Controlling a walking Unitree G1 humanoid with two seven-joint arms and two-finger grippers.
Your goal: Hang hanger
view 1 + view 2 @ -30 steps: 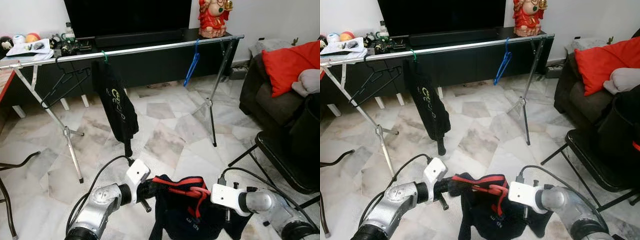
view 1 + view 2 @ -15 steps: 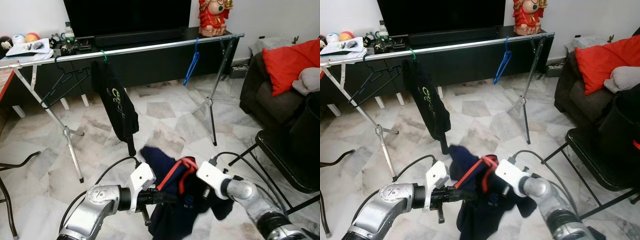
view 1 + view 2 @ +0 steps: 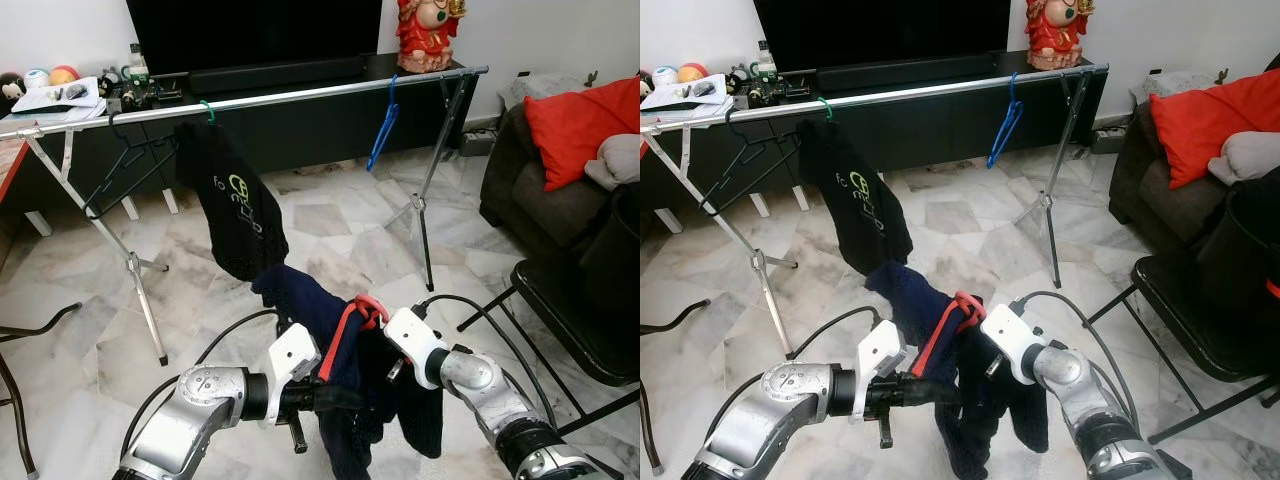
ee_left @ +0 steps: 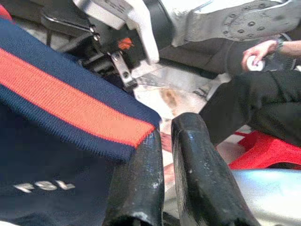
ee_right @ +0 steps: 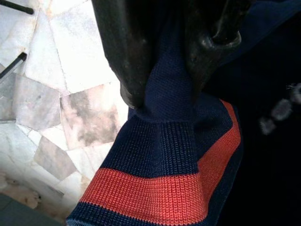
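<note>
Marble floor in grey and cream tiles runs from the robot's feet to the far wall of a living room. Nearest, at about 6 o'clock, the right arm holds up a navy shirt with an orange-red collar band; the cloth hangs in folds between the arms, above the tiles. The left gripper, coming in from 7 o'clock, has its two black fingers slightly apart beside the edge of the collar band, not holding the shirt. The right gripper, coming in from 5 o'clock, has a fold of the navy knit pinched between its fingers, so it is grasping the shirt. Any hanger inside the garment cannot be made out. A person's hand and dark trouser leg appear in the left wrist view beyond the right arm. Farther off, toward 12 o'clock, a long silver clothes rail on folding legs crosses the room. On it, at 11 o'clock, a black shirt with a green logo hangs from a green hook, its lower edge close to the raised navy cloth; beside it at 10 o'clock are empty black hangers, and at 1 o'clock a blue hanger. At 3 o'clock stand a dark chair and a sofa with a red cushion. Behind the rail is a low black cabinet bearing a large dark screen and a red figurine.
</note>
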